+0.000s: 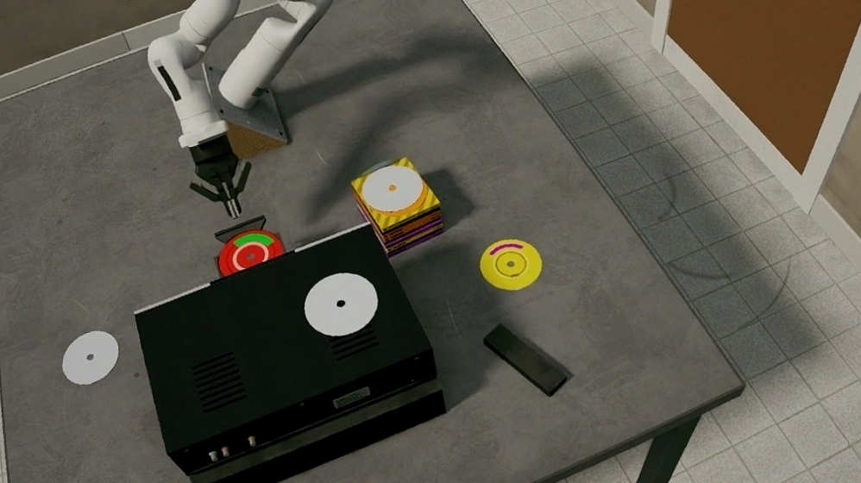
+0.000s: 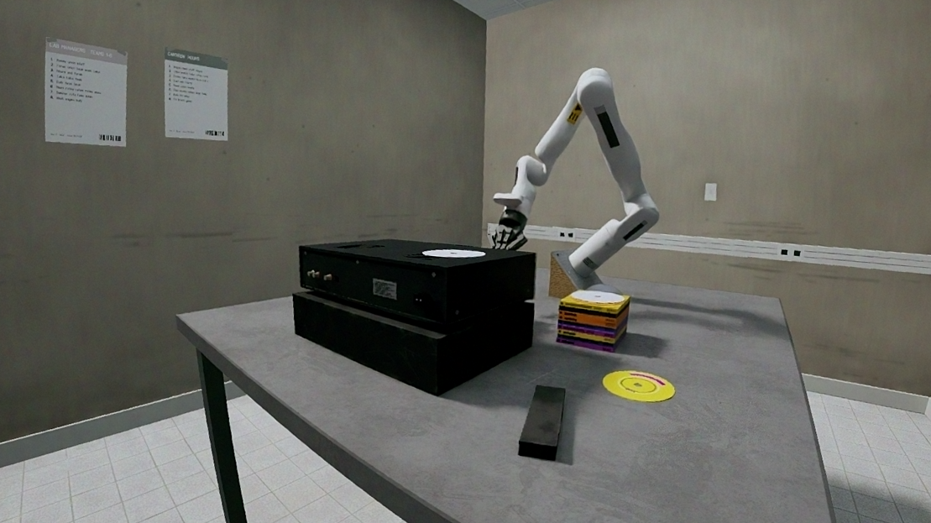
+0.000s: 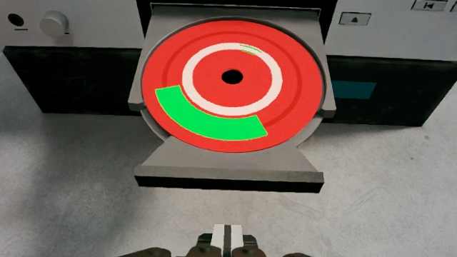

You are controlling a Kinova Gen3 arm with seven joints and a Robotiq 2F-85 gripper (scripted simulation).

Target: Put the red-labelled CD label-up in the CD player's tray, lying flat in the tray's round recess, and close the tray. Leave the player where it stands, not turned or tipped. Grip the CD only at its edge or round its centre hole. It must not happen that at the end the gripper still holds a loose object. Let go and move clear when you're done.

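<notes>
At far left in the top view, a blank white disc [image 1: 79,365] lies at nine o'clock from the CD player [image 1: 257,307] [image 2: 376,289] [image 3: 86,23], whose tray [image 1: 241,228] [image 3: 228,172] stands open with the red-labelled CD [image 1: 234,263] [image 3: 232,97] aboard, label up and apparently flat in the round recess. The loading looks done; the closing push and the final retreat remain. The gripper [image 1: 235,214] [image 2: 507,242] [image 3: 227,243], fingers fully together and holding nothing, hangs outside the tray's front lip, apart from it. From its fingertips the CD lies at six o'clock in the top view, just beyond the lip, and at twelve in the wrist view. A level push on that lip seems next; too hard a shove could shift the player. Farther right, a case stack [image 1: 409,231] [image 2: 591,327] sits at two o'clock from the player, a yellow disc [image 1: 502,274] [image 2: 624,387] at three and a dark bar [image 1: 525,360] [image 2: 542,421] toward four.
</notes>
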